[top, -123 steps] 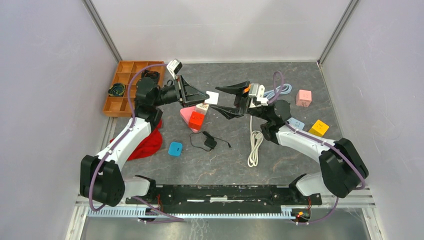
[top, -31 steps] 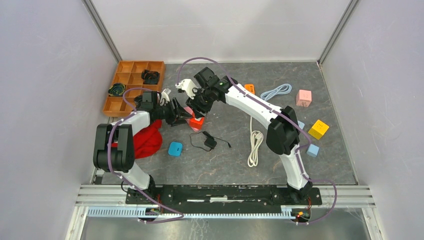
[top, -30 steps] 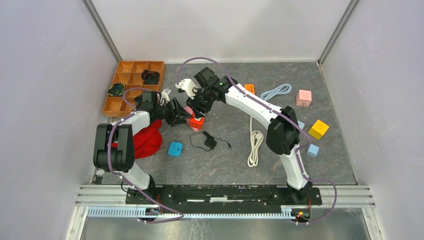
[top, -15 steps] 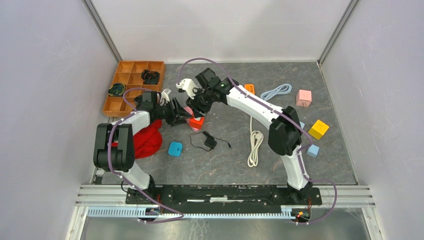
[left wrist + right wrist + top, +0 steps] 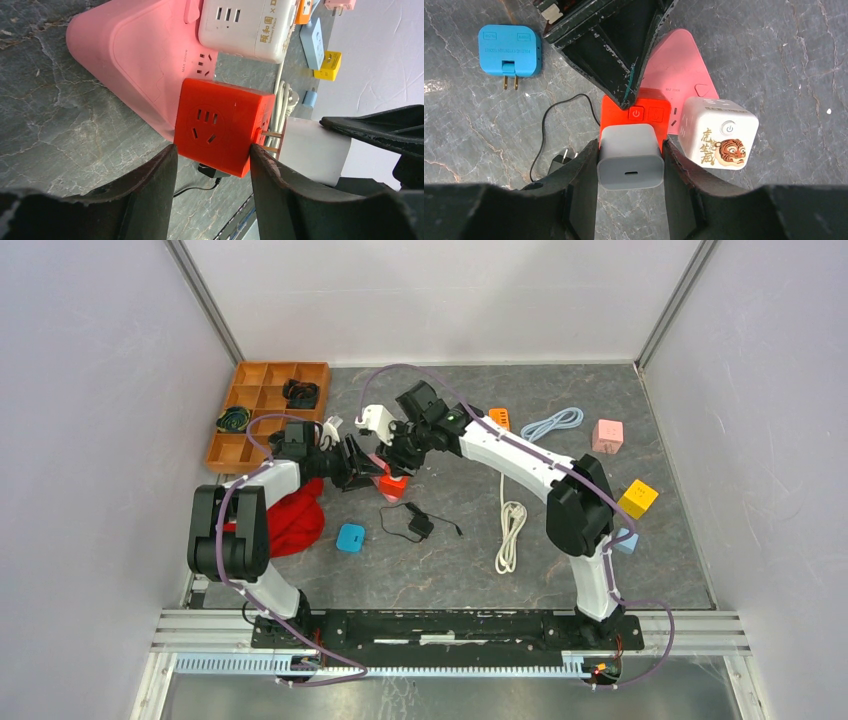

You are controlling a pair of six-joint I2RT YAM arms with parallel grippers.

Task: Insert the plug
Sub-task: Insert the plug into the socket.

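Inside the right claw, the gray plug is pinched tight and pressed up to the red socket cube.
The left claw is part open around the red socket cube, 1 finger on each side. The plug's 2 metal pins poke into the cube's side, with some bare metal showing between plug and cube. Just past the left claw's tips lies the pink socket board, touching the cube. Just beside the right claw sits the white tiger cube. Well apart from that claw, on its other side, lies the blue adapter.
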